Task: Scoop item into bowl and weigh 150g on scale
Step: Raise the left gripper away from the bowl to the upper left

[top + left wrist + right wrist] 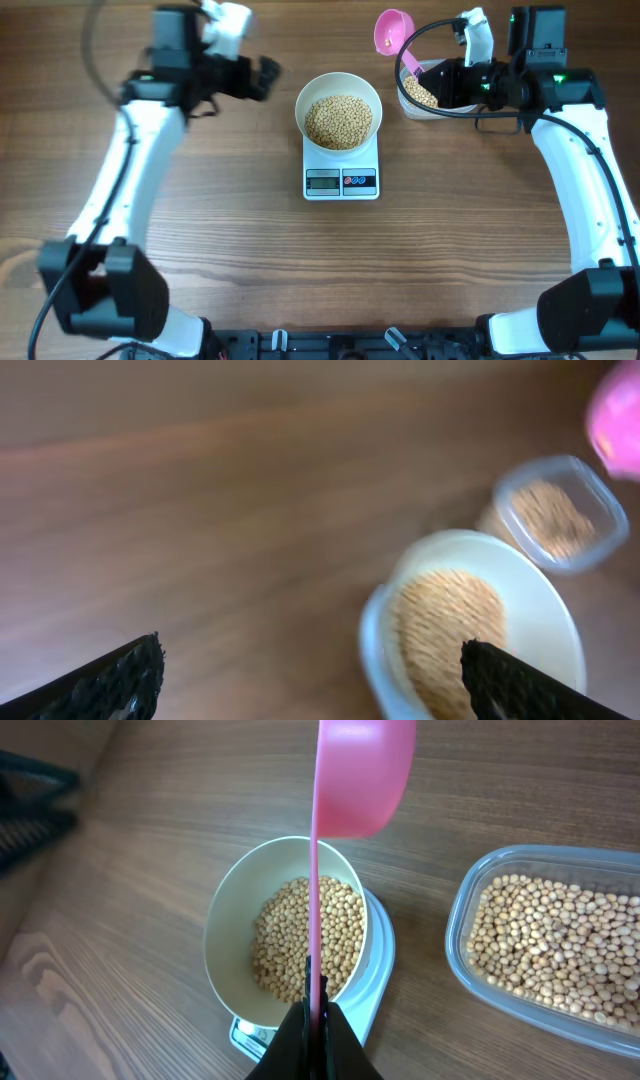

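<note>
The white bowl (pixel 313 92) stands on the scale (pixel 341 181) at mid table, with a heap of tan beans (pixel 339 121) in it. My right gripper (pixel 437 81) is shut on the handle of a pink scoop (pixel 392 30), which is raised behind the clear tub. In the right wrist view the gripper (pixel 318 1018) pinches the handle, and the scoop (pixel 365 765) hangs beyond the bowl (pixel 228 925) of beans (pixel 300 935). My left gripper (pixel 266 78) is open and empty, left of the bowl. In its own view the left gripper (pixel 312 665) gapes wide over bare wood beside the bowl (pixel 545 610).
A clear plastic tub (pixel 413 110) of beans (pixel 419 92) sits right of the scale, under my right gripper. The right wrist view shows the tub (pixel 462 930) about half full. The scale's display (pixel 322 181) and buttons face the table's near edge.
</note>
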You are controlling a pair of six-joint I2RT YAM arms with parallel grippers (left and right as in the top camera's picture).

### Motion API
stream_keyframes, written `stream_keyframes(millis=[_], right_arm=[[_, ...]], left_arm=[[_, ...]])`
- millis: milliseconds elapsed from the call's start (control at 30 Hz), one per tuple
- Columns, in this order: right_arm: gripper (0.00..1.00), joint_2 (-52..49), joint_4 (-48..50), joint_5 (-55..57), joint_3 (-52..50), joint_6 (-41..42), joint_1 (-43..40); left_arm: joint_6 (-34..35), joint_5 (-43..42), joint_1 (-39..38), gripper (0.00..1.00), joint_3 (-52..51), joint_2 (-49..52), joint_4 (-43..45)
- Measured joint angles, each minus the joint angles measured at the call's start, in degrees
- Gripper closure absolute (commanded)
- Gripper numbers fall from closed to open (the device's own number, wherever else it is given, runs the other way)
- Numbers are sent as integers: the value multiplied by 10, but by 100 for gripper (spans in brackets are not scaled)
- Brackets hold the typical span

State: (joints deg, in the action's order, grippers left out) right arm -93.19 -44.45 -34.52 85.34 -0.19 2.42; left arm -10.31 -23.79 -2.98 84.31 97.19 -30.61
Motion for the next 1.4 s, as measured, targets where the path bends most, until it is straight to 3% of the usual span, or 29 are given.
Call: stream_keyframes(millis=[200, 400, 1200, 1400], right_arm=[[96, 0, 11, 0, 0, 0, 0], [96, 0, 13, 0, 0, 2, 0], [96, 0, 53, 16, 1, 37, -24], [96, 0, 17, 76, 3, 40, -24]], left_arm=[[-2, -12, 81, 0, 3, -8, 34], [-2, -14, 113, 0, 3, -8, 57], [-28, -14, 118, 0, 3, -8, 74], [-36, -14, 118, 0, 3, -8, 93]])
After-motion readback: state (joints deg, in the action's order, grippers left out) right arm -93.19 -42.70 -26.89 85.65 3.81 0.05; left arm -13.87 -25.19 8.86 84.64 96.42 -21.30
